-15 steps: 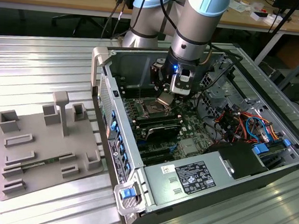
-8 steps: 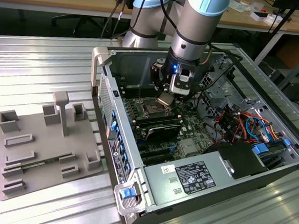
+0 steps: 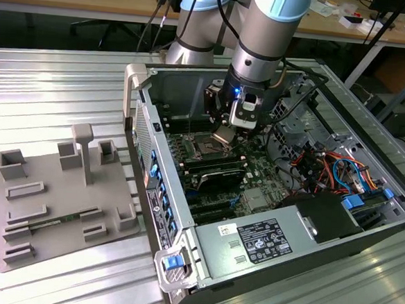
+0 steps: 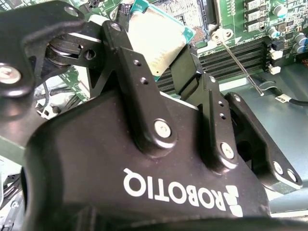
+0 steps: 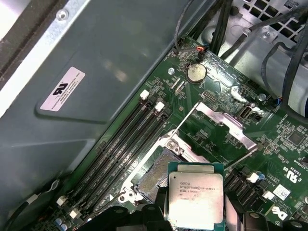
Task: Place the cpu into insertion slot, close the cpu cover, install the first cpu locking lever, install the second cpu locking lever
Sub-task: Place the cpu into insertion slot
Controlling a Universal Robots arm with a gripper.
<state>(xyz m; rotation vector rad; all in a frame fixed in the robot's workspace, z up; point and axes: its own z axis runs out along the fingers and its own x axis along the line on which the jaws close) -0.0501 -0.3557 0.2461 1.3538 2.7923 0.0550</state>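
— What has the claw (image 3: 226, 129) got?

— The cpu (image 5: 195, 192). Its fingers (image 4: 126, 53) are closed in on two opposite edges of the chip, with nothing else between them.

— And which way does the insertion slot (image 5: 153, 179) lie from the claw?

— Below the fingertips and a little off to one side. In the first wrist view the chip overlaps one corner of the slot and the rest of the dark socket shows beyond it. Chip and slot are near but apart, so the cpu hangs in the air, not seated.

— Any long axis to mind?

— No, both are square, so it comes down to how the edges line up. The chip's edges look turned or tilted against the slot's silvery rim. Which of the two cannot be told.

— The cpu cover (image 5: 222, 124)?

— It lies to one side of the slot, a thin silvery frame swung clear of the socket. A thin wire locking lever (image 4: 239, 65) stands free beside it.

— How does the chip look?

— Small and flat, with a silver-grey metal lid bearing print and a narrow green border. By the look of it, it is rigid and smooth.
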